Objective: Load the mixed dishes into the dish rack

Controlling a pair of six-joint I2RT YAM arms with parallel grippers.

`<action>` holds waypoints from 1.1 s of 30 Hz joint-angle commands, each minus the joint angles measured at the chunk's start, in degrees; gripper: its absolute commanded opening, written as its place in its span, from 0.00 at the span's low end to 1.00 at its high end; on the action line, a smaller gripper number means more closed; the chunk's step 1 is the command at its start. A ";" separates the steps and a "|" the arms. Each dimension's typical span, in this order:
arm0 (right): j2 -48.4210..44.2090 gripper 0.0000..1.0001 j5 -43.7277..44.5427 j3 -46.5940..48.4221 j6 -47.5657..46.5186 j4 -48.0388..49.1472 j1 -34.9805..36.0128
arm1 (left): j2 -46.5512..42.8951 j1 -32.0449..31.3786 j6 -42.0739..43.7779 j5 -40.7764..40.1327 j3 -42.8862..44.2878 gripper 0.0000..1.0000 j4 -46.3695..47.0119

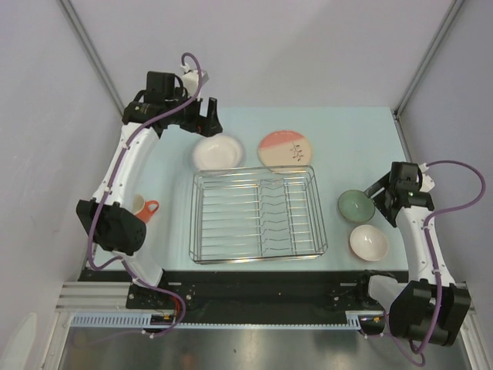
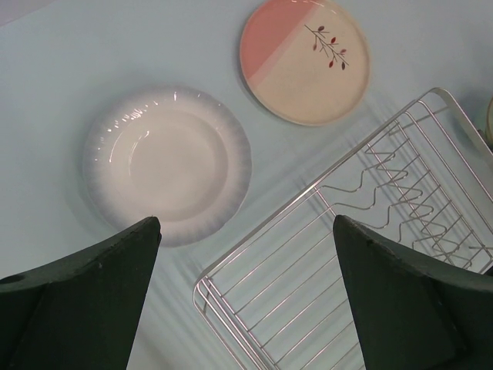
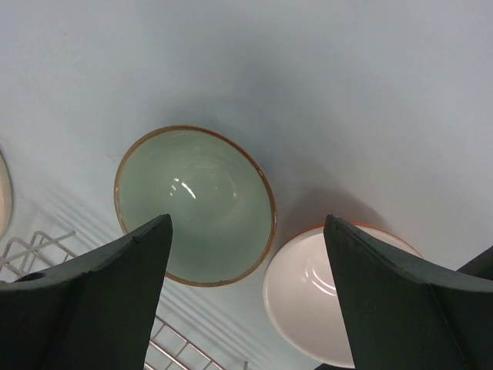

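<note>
The chrome wire dish rack (image 1: 256,214) stands mid-table with no dish in it. Behind it lie a white shallow bowl (image 1: 217,151) and a pink-and-cream plate with a leaf mark (image 1: 286,149). An orange mug (image 1: 145,208) sits at the left, partly hidden by the left arm. Right of the rack are a sage green bowl (image 1: 356,205) and an orange-outside white-inside bowl (image 1: 368,242). My left gripper (image 2: 246,223) hangs open above the rack's corner (image 2: 317,187), beside the white bowl (image 2: 166,162). My right gripper (image 3: 246,220) is open above the green bowl (image 3: 196,200) and the white-inside bowl (image 3: 323,301).
Grey walls and slanted metal posts (image 1: 92,54) close in the table on both sides and at the back. The plate (image 2: 304,62) lies just beyond the rack in the left wrist view. Purple cables loop off both arms.
</note>
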 commanded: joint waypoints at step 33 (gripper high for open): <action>15.48 0.04 3.04 -5.43 -0.79 13.55 3.29 | -7.71 2.43 2.22 1.08 -8.77 1.00 6.87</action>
